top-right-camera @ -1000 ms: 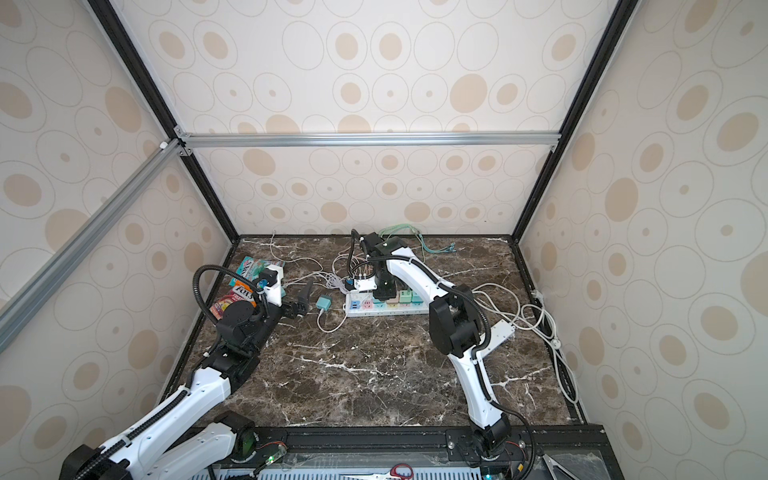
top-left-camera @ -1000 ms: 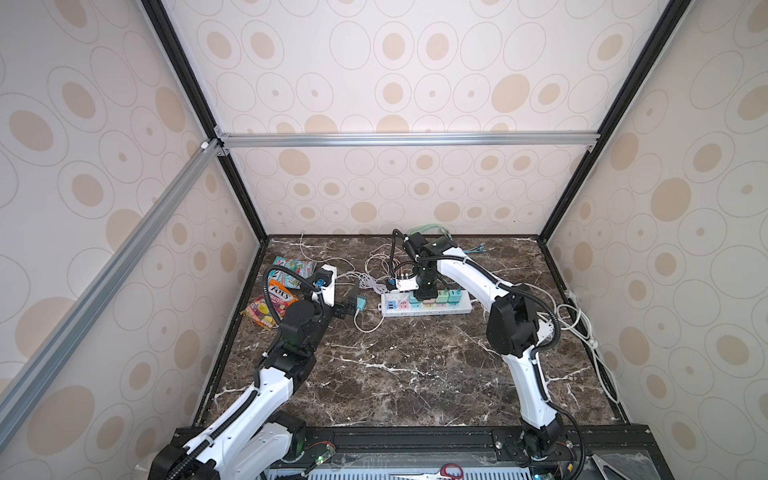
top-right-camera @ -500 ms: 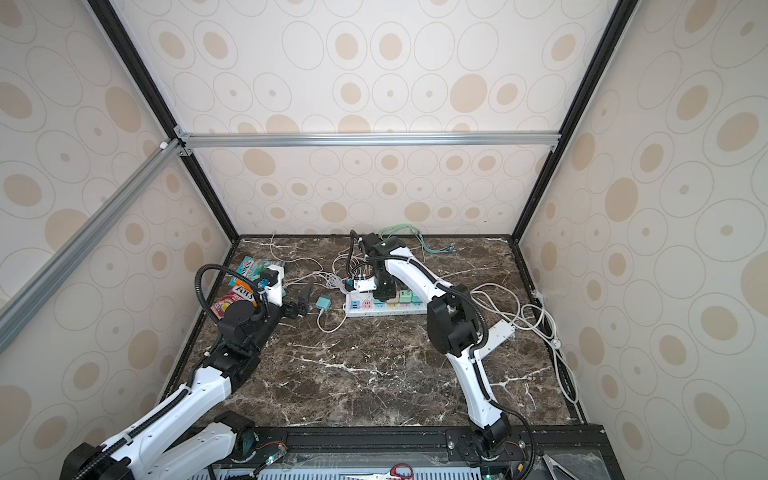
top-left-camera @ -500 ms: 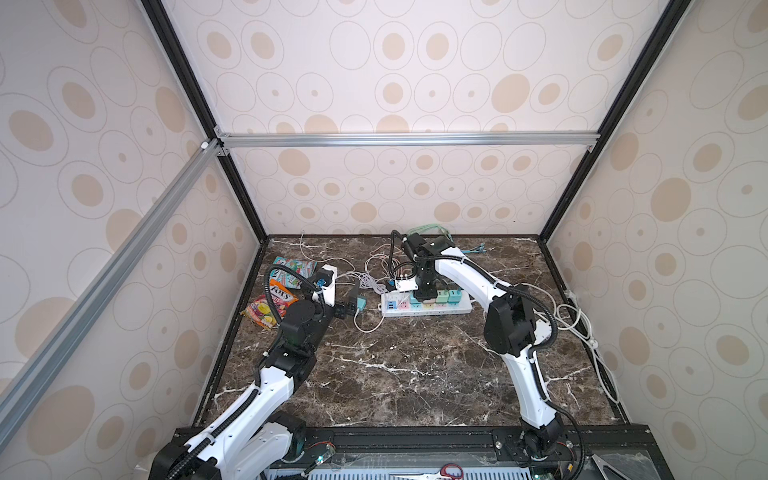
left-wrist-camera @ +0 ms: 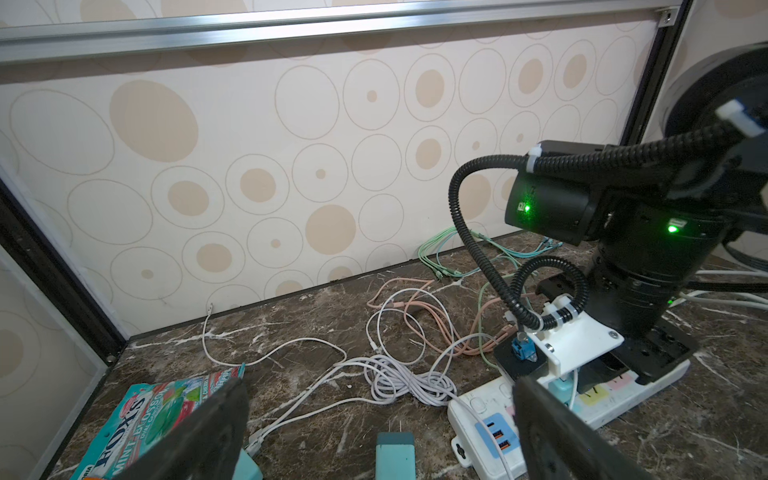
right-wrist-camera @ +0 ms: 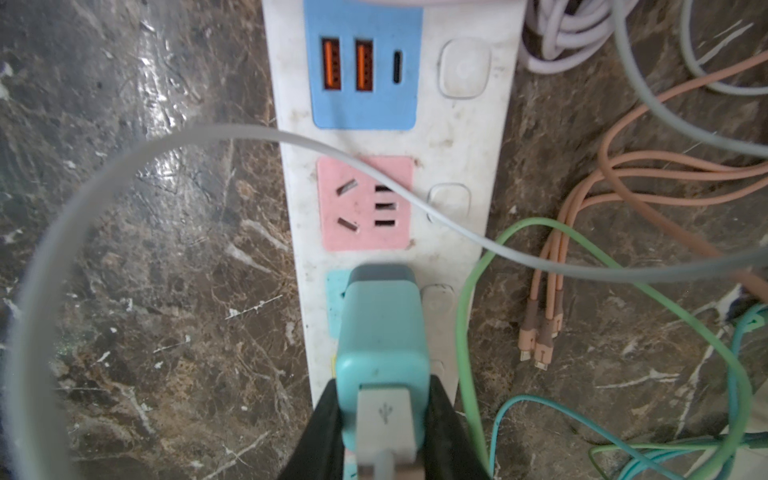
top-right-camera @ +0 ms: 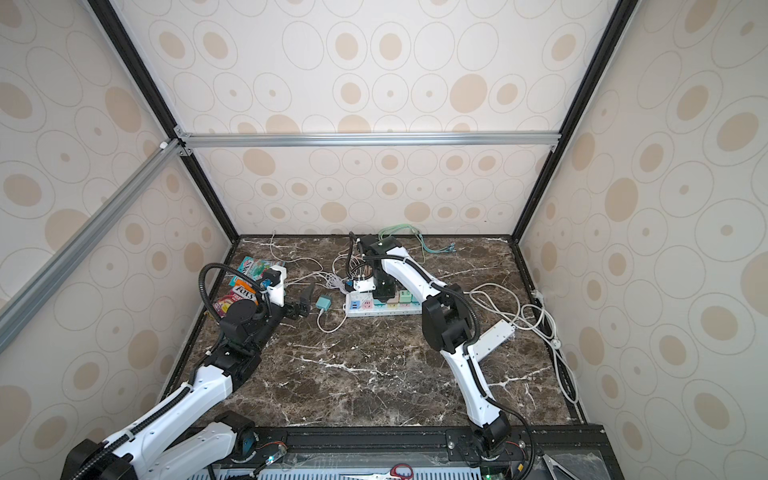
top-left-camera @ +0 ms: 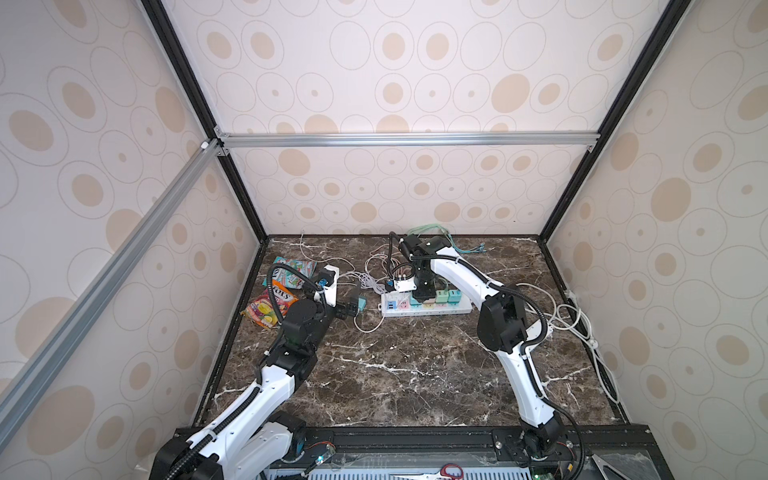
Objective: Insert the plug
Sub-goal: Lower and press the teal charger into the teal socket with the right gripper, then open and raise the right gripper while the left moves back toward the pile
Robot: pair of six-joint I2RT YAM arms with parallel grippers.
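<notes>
Your right gripper point(right-wrist-camera: 382, 401) clamps teal plug point(right-wrist-camera: 382, 324) at power strip point(right-wrist-camera: 461, 137) (seating looks partial); press straight down. Idle left gripper point(left-wrist-camera: 380, 386) gapes.

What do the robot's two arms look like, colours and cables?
The left arm and right arm have white shells with black joints. A black ribbed hose loops along each, tied on with white zip ties. Small green lights glow near the right arm's wrist. The fingers are flat and black.
</notes>
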